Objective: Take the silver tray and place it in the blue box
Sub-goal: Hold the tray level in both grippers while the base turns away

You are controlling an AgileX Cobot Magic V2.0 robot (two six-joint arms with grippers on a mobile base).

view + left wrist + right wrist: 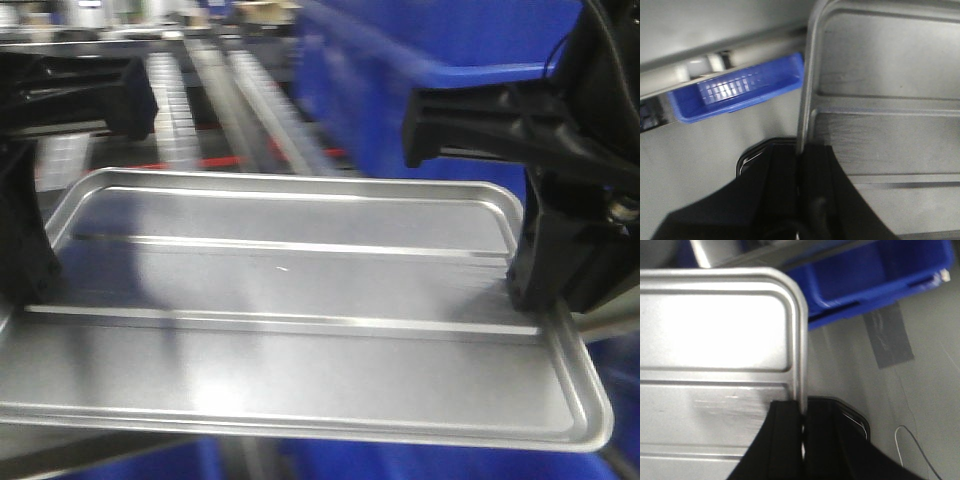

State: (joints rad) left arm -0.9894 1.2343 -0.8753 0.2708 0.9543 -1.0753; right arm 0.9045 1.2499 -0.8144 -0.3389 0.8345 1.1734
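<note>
The silver tray [290, 330] is held in the air, level, filling the front view, with two long raised ridges. My left gripper [25, 280] is shut on its left rim; in the left wrist view the black jaws [801, 155] pinch the tray's rim [890, 100]. My right gripper [530, 290] is shut on the right rim; in the right wrist view it [802, 412] clamps the tray's edge [715, 340]. A blue box [420, 90] stands behind the tray at the back right. A blue box also shows in the left wrist view [735, 95] and in the right wrist view [875, 275].
A roller conveyor [230, 100] with metal rails runs behind the tray at the back left. Grey floor lies below, with a grey tape patch [887, 337] and a thin white wire [910, 445]. More blue plastic [400, 465] shows under the tray's front edge.
</note>
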